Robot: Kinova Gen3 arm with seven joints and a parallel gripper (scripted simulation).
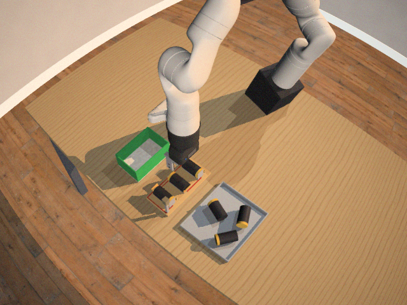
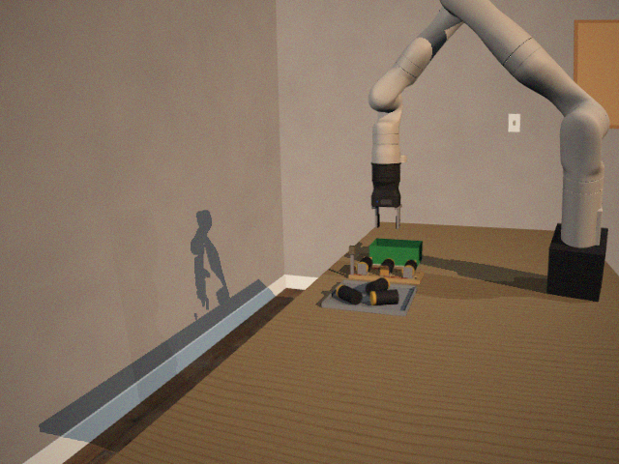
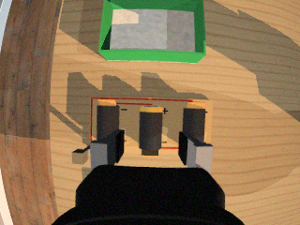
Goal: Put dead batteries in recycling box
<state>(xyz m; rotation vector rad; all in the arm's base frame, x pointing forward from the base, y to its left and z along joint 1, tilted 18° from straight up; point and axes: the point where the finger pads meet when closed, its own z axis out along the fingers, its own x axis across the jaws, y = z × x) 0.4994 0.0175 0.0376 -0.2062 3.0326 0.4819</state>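
Observation:
My gripper point(image 2: 388, 227) point(image 3: 151, 142) is open and empty, above the battery holder point(image 1: 207, 173) point(image 2: 415, 280). Three black batteries with yellow plus ends lie in it: left point(image 1: 163, 194) point(image 3: 108, 122), middle point(image 1: 179, 182) point(image 3: 151, 128) and right point(image 1: 192, 168) point(image 3: 194, 123). The middle one's yellow end faces the recycling box; the outer two face the tray. The green recycling box point(image 1: 152, 165) point(image 2: 395, 254) point(image 3: 150, 55) stands upright with no battery visible inside. Three more batteries point(image 1: 217, 210) point(image 1: 243, 216) point(image 1: 226, 237) lie in the grey tray point(image 1: 231, 198) point(image 2: 369, 309). No glow shows at the bulb post point(image 1: 166, 206) point(image 2: 351, 262).
The bulb post rises at the holder's left end, seen in the wrist view as a small brownish block point(image 3: 80, 156). The tray lies close to the holder, on the side away from the box. The table edge runs near the box, holder and tray. The black arm base point(image 1: 269, 91) point(image 2: 574, 270) stands farther off.

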